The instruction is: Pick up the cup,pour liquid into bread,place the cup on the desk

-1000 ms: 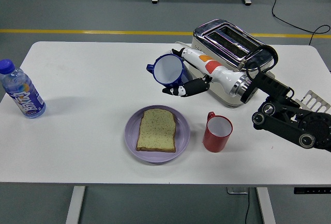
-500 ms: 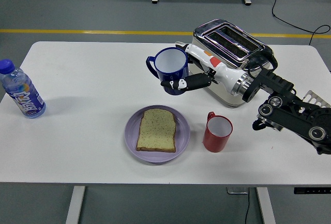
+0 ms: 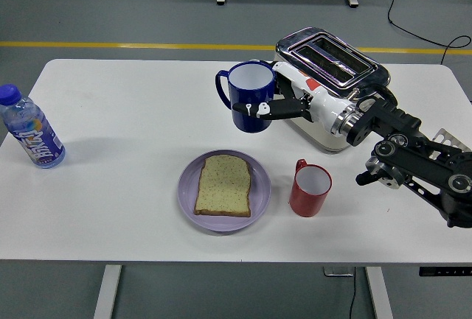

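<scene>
My right hand [image 3: 267, 107] has its fingers wrapped around the blue cup [image 3: 249, 96] — thumb across the front wall, the rest behind, a closed grip. The cup sits about upright in the hand, mouth up, handle pointing left, away from the palm. It hangs above the desk [image 3: 125, 179], just in front of the toaster [image 3: 332, 68] and up-left of my forearm.

What matters for the next move, as I read it: the bread [image 3: 223, 184] on its purple plate [image 3: 188, 194] lies nearer me than the cup and a little to its left, well apart from it. The cup looks level now, so I judge the set-down is the step in hand, and bare desk lies straight below. The red mug [image 3: 310, 189] stands just right of the plate — I'd keep clear of it. A bottle [image 3: 31, 136] stands far left. My left arm is out of view.
</scene>
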Robot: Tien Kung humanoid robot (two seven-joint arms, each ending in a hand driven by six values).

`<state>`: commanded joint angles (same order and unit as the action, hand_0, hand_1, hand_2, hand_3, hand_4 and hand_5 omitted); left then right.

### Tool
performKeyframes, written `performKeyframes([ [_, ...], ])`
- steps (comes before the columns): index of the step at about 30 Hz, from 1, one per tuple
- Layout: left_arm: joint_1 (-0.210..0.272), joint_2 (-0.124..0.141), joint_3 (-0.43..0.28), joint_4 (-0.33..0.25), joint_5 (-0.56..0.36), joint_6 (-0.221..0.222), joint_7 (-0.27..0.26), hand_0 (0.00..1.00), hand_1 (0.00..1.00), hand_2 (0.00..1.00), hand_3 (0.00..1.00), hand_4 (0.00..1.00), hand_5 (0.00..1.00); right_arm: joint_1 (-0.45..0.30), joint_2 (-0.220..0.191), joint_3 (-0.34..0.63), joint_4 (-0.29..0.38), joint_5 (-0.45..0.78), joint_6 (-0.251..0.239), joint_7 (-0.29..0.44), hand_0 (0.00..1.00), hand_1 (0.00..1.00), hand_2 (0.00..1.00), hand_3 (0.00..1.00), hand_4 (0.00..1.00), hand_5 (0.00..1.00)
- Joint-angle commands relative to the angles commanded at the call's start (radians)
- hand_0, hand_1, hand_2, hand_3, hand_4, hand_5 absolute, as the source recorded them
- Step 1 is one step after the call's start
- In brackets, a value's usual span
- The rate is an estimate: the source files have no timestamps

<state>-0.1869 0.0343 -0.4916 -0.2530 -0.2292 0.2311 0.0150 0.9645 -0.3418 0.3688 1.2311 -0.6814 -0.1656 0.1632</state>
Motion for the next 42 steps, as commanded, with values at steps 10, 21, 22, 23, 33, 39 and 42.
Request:
performKeyframes([
  [10, -0.001, 0.001, 0.001, 0.000, -0.001, 0.000, -0.001, 0.690, 0.756, 0.773, 0.611, 0.396, 0.998, -0.038, 0.004, 0.060, 0.018, 0.003, -0.063, -0.070, 0.448, 0.396, 0.525, 0.537, 0.667, 0.002],
  [21, -0.002, 0.001, 0.003, -0.001, -0.004, 0.001, -0.002, 0.690, 0.756, 0.773, 0.611, 0.396, 0.998, -0.101, 0.001, 0.135, 0.043, -0.012, -0.141, -0.104, 0.449, 0.396, 0.526, 0.537, 0.668, 0.002],
  [22, -0.001, 0.001, 0.002, -0.001, -0.004, 0.001, -0.002, 0.690, 0.756, 0.773, 0.611, 0.396, 0.998, -0.108, -0.003, 0.142, 0.046, -0.014, -0.145, -0.104, 0.449, 0.396, 0.526, 0.537, 0.668, 0.002],
  [23, -0.001, 0.001, 0.003, -0.001, -0.004, 0.001, -0.002, 0.690, 0.756, 0.773, 0.611, 0.396, 0.998, -0.113, -0.006, 0.149, 0.049, -0.014, -0.149, -0.104, 0.449, 0.396, 0.526, 0.537, 0.668, 0.002],
  [33, 0.000, 0.000, 0.003, 0.000, -0.007, 0.000, -0.004, 0.690, 0.756, 0.773, 0.611, 0.396, 0.998, -0.172, -0.033, 0.226, 0.087, -0.019, -0.177, -0.128, 0.451, 0.395, 0.525, 0.537, 0.669, 0.002],
  [39, 0.001, -0.001, 0.002, 0.001, -0.007, 0.000, -0.003, 0.690, 0.756, 0.773, 0.611, 0.396, 0.998, -0.214, -0.053, 0.290, 0.122, -0.029, -0.184, -0.140, 0.452, 0.395, 0.524, 0.537, 0.669, 0.002],
  [42, 0.001, -0.002, -0.001, 0.001, -0.003, 0.001, -0.002, 0.690, 0.756, 0.773, 0.611, 0.396, 0.998, -0.229, -0.062, 0.313, 0.133, -0.029, -0.190, -0.142, 0.452, 0.395, 0.524, 0.537, 0.669, 0.002],
])
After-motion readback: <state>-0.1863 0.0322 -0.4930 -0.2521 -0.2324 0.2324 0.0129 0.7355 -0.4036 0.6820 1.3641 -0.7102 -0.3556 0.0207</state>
